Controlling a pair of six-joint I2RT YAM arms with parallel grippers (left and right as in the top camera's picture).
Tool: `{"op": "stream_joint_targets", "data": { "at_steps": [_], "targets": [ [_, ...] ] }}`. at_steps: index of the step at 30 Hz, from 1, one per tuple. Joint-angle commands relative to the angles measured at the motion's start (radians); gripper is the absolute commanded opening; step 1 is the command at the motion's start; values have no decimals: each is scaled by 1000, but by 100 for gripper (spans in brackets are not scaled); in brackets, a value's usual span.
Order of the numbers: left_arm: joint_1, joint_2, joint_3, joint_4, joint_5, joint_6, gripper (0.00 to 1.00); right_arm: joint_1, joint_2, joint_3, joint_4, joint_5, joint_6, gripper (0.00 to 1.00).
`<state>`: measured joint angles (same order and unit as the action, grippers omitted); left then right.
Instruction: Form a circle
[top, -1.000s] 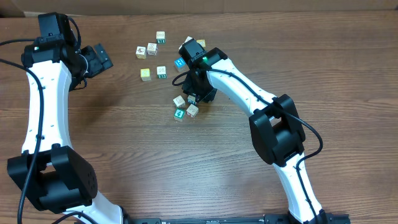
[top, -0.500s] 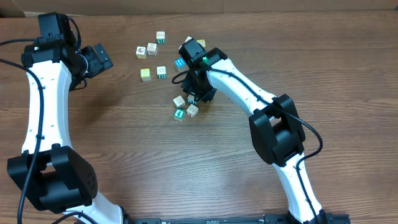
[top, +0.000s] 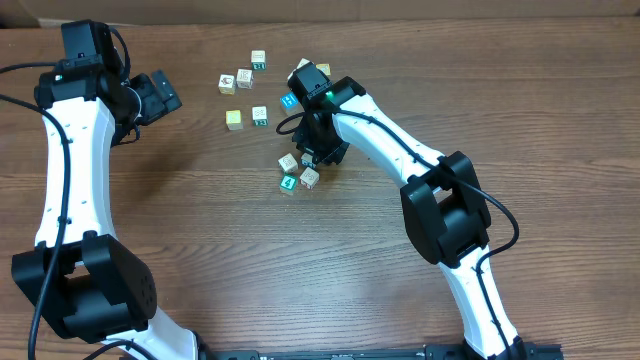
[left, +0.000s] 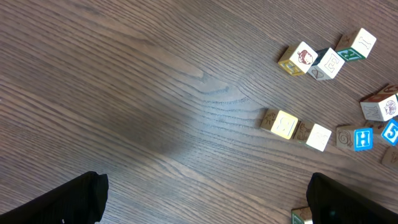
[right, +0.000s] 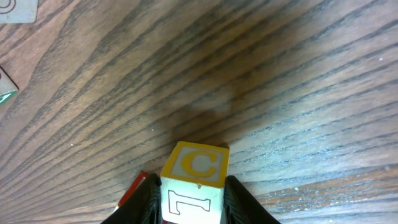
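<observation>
The circle (top: 297, 172) is a tight cluster of small letter cubes just left of mid-table: a white one (top: 288, 162), a teal-faced one (top: 288, 182) and another white one (top: 309, 178). My right gripper (top: 314, 155) stands over the cluster's upper right corner. In the right wrist view its fingers (right: 146, 199) press both sides of a white letter cube (right: 196, 165) with a yellow C on top and an I on its near face. My left gripper (top: 160, 95) hovers open at the far left with bare table between its fingers (left: 68, 199).
Loose cubes lie above the cluster: white ones (top: 244, 77), a yellow one (top: 233, 119), a green-lettered one (top: 260, 115) and a blue one (top: 289, 101). In the left wrist view these cubes (left: 283, 123) sit to the right. The right arm's links (top: 440, 200) stretch across the right half of the table.
</observation>
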<state>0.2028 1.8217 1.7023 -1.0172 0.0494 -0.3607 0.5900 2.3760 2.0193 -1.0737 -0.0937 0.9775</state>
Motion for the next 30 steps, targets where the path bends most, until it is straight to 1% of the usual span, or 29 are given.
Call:
{"op": "stream_joint_targets", "data": {
  "at_steps": [1, 15, 30],
  "targets": [
    [-5, 6, 0, 1, 2, -6, 99, 5, 5, -4, 5, -24, 23, 29],
    [-5, 6, 0, 1, 2, -6, 99, 5, 5, -4, 7, -43, 78, 27],
    [-6, 6, 0, 0, 2, -6, 99, 5, 5, -4, -26, -43, 78, 26]
  ]
}}
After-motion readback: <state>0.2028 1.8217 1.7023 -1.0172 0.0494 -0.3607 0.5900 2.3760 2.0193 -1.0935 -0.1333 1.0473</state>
